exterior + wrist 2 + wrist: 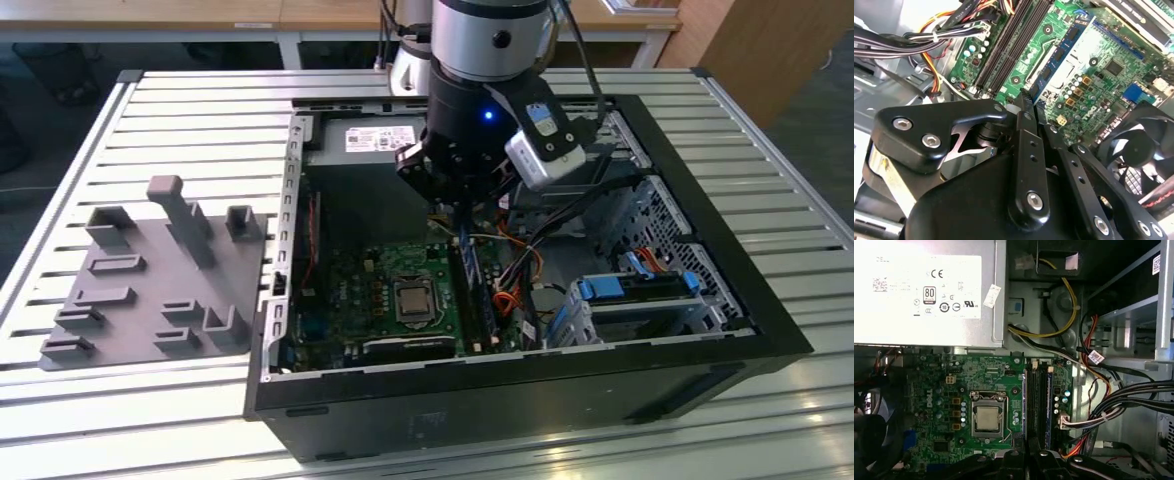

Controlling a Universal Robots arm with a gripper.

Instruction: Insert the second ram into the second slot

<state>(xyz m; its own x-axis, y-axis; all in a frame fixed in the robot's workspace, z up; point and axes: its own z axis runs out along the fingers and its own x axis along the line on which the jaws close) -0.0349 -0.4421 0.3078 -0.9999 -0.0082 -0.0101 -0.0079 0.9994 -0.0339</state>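
In the exterior view the second ram [477, 290] is held edge-up above the motherboard [360, 290] slots, not yet placed. The pincer [458, 210], drawn together on the ram, sits at its 12 o'clock end.

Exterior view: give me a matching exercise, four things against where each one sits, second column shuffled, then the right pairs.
Things
1. gripper
2. grey fixture plate
3. processor socket
4. blue drive bracket

Places
A. on the slatted table, outside the case
B. middle of the green board
C. above the memory slots
D. inside the case, at the exterior view's right

Pairs: 1-C, 2-A, 3-B, 4-D
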